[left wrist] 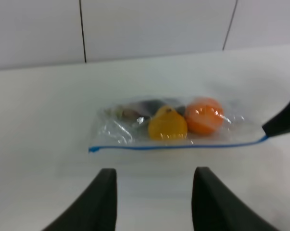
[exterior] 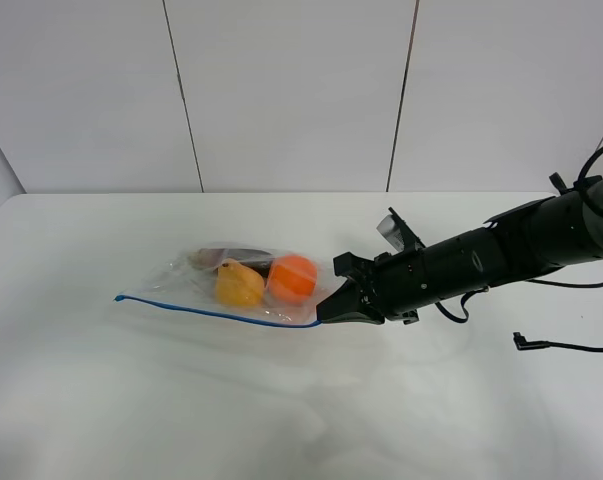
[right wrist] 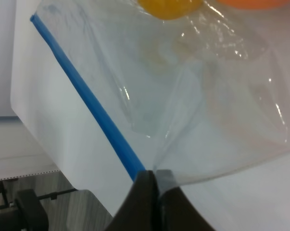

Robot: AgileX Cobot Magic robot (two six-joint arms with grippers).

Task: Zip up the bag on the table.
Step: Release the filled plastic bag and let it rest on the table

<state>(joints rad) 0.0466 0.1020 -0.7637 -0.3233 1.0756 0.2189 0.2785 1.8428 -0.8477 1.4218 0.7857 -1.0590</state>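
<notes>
The clear bag lies on the white table with an orange ball, a yellow item and a dark item inside. Its blue zip strip runs along the near long edge. My right gripper is shut on the right end of that strip; the right wrist view shows the tips pinching the blue strip at the bag's corner. My left gripper is open and empty, a little in front of the bag, and out of the exterior view. The right gripper's tip shows in the left wrist view.
A black cable with a plug lies on the table at the right, under the right arm. A panelled white wall stands behind the table's far edge.
</notes>
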